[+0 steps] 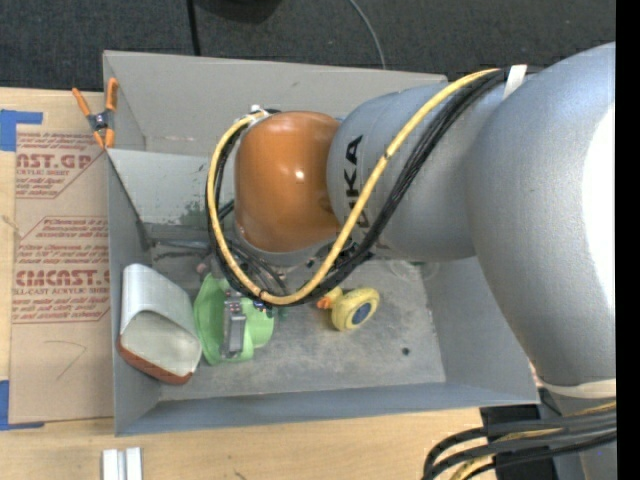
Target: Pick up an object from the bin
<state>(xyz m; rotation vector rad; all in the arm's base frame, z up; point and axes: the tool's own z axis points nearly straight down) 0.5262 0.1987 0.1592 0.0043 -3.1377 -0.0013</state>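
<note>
My gripper (236,334) reaches down from under the orange wrist cover at the bin's lower left. It is right on a bright green plastic thing (211,315) that lies on the bin floor, with green showing on both sides of it. Whether it has hold of the green thing is hidden. Just left of the green thing lies a white and grey block with a brown underside (156,323). A small yellow tape measure with an orange tab (353,308) sits on the floor to the gripper's right.
The arm and its orange cover with yellow and black cables hang over the bin's middle and right, hiding much of the floor. Bare grey floor shows along the front and right of the tape measure. The sloped left wall rises beside the white block.
</note>
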